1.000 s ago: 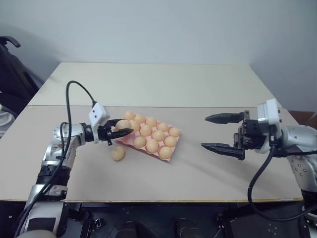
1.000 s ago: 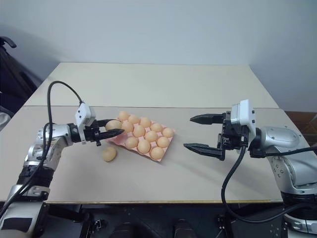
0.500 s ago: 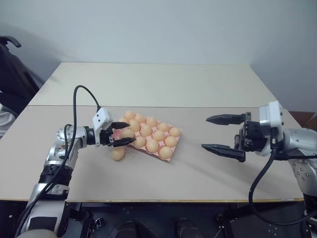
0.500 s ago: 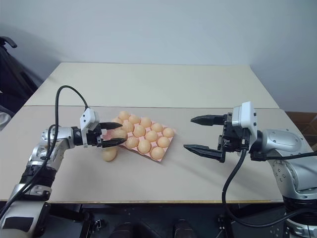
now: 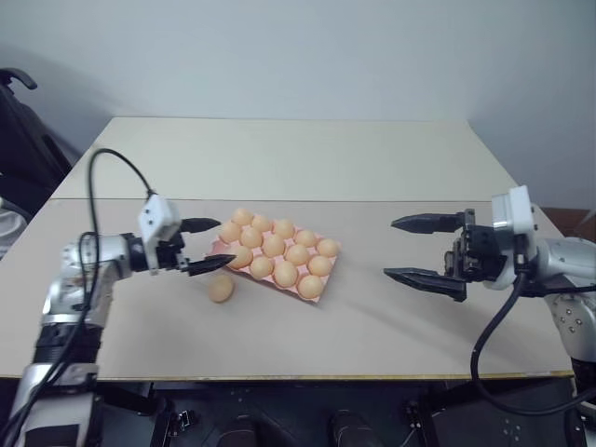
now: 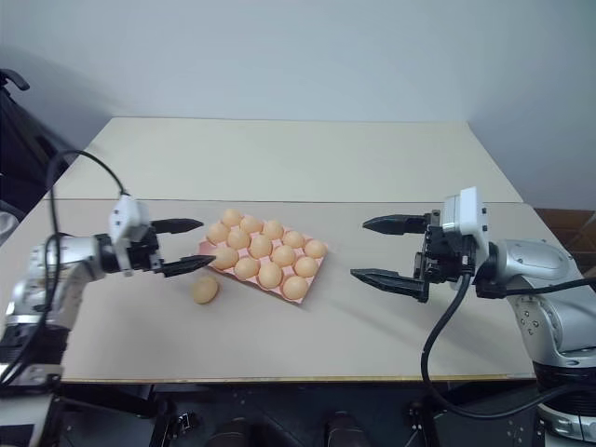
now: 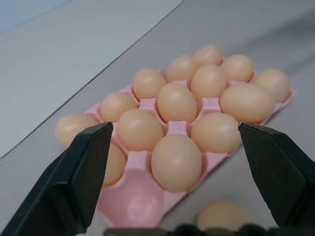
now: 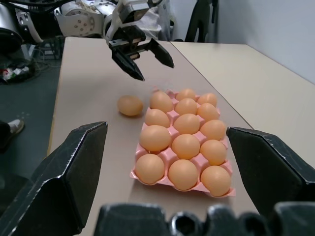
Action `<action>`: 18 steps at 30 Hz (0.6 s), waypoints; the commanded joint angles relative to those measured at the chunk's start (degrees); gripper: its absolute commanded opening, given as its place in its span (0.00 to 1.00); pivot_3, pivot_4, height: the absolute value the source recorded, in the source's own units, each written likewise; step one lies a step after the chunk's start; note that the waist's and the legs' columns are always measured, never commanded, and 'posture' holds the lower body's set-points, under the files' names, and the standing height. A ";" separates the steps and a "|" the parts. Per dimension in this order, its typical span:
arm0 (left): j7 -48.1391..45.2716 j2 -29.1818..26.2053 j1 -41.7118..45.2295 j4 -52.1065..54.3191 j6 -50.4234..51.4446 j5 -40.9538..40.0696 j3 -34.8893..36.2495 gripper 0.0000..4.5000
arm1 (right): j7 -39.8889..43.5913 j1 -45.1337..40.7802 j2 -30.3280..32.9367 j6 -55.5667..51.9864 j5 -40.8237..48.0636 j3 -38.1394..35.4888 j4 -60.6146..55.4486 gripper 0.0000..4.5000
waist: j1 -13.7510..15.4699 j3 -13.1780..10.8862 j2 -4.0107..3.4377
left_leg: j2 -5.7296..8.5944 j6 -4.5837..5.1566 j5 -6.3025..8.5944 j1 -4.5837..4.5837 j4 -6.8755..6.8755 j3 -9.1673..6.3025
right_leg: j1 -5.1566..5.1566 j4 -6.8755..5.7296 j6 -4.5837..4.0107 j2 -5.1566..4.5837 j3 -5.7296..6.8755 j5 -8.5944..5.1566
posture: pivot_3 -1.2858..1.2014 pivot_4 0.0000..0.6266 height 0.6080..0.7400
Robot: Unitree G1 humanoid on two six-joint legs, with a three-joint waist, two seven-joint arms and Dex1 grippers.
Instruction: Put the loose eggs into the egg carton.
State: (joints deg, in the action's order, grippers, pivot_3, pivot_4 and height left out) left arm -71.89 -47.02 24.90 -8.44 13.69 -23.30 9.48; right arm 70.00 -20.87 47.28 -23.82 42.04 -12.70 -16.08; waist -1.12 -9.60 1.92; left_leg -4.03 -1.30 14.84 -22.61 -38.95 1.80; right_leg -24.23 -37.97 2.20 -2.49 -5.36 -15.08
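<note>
The pink egg carton (image 7: 210,104) lies left of the table's centre, holding several light orange-tan eggs. One corner cup (image 7: 129,204) nearest my left gripper is empty. One loose egg (image 5: 221,290) rests on the table just in front of the carton's left end. My left gripper (image 5: 226,242) is open, level, pointing at the carton's left end from just outside it, with nothing between its fingers. My right gripper (image 5: 388,248) hangs open above the table to the right of the carton, well apart from it and empty.
The beige table (image 5: 279,158) has a seam running across it behind the carton. A dark chair (image 5: 23,130) stands off the table's left side. A black cable (image 5: 112,163) loops above my left arm.
My left gripper held an egg over the carton's left end, opened there, and has drawn back to the left, empty. That egg now sits in the carton. The right gripper has stayed in place.
</note>
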 commanded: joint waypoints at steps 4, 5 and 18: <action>-3.11 -5.99 -13.58 11.18 3.96 -5.37 7.52 0.98 | 5.89 0.24 1.48 1.42 3.24 -3.20 0.54 1.00 | 0.12 -0.01 -0.01 | -0.02 0.00 0.00 0.03 0.01 0.04 | 0.02 0.00 0.00 -0.01 0.00 0.00 | 0.52 0.24 1.00; -2.97 -6.33 -15.24 12.10 4.34 -5.84 8.36 0.98 | 6.56 0.27 1.71 1.28 3.31 -3.19 0.72 1.00 | 0.18 -0.01 -0.01 | -0.03 0.00 0.00 0.05 0.00 0.04 | 0.03 -0.01 0.00 0.00 0.01 0.00 | 0.52 0.24 1.00; 1.83 -4.41 -22.13 17.72 5.00 -5.78 7.78 0.98 | 9.02 0.03 1.85 1.98 2.58 -2.55 1.67 1.00 | 0.37 -0.01 -0.01 | -0.02 0.00 0.00 0.11 0.03 0.07 | 0.06 0.01 0.00 0.00 -0.01 -0.01 | 0.52 0.24 1.00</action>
State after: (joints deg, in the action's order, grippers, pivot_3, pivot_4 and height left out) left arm -70.81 -51.83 1.99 8.16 19.00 -29.18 18.05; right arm 78.71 -19.93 48.76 -22.97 44.03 -14.04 -13.90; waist -0.75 -9.61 1.90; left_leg -4.05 -1.30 14.84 -22.50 -38.92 1.87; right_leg -24.17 -37.95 2.20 -2.49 -5.38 -15.09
